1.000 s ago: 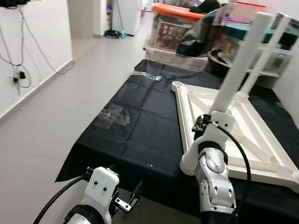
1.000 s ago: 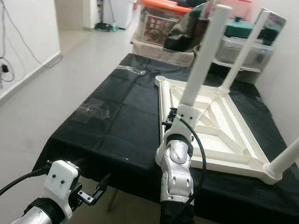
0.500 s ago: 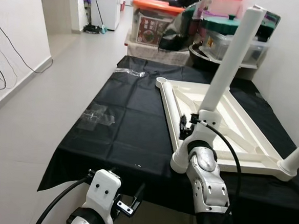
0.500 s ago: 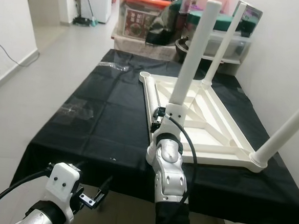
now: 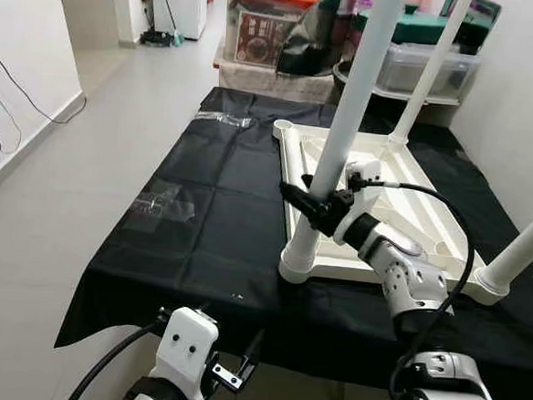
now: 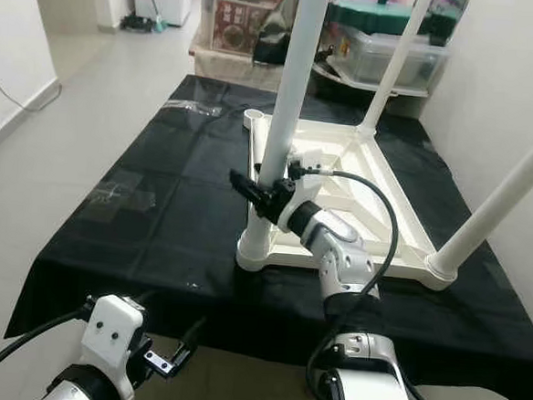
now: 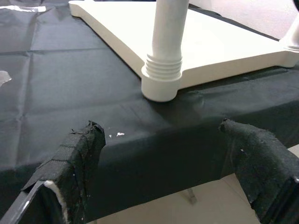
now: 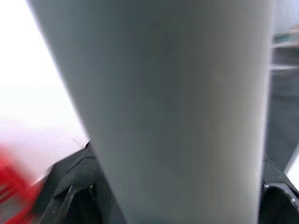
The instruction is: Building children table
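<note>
A white children's table (image 5: 427, 220) lies upside down on a black cloth. Its near-left leg (image 5: 350, 96) stands upright in its corner socket (image 7: 161, 79). My right gripper (image 5: 314, 206) is shut on this leg a little above the socket, reaching in from the right. In the right wrist view the leg (image 8: 173, 107) sits between the black fingers (image 8: 70, 186). Two more legs (image 5: 523, 255) stand at the right corners. My left gripper (image 7: 163, 154) hangs open, low in front of the cloth's near edge, holding nothing.
The far-left corner socket (image 5: 283, 126) holds no leg. Clear plastic wrappers (image 5: 166, 202) lie on the cloth's left side. Storage boxes (image 5: 261, 21) and bins stand behind the work table. A white wall is close on the right; tiled floor (image 5: 56, 194) runs along the left.
The whole picture has shifted with the camera. My right arm has swung out to the right, and its gripper now clasps the near-left leg from that side. The left gripper stays low and open.
</note>
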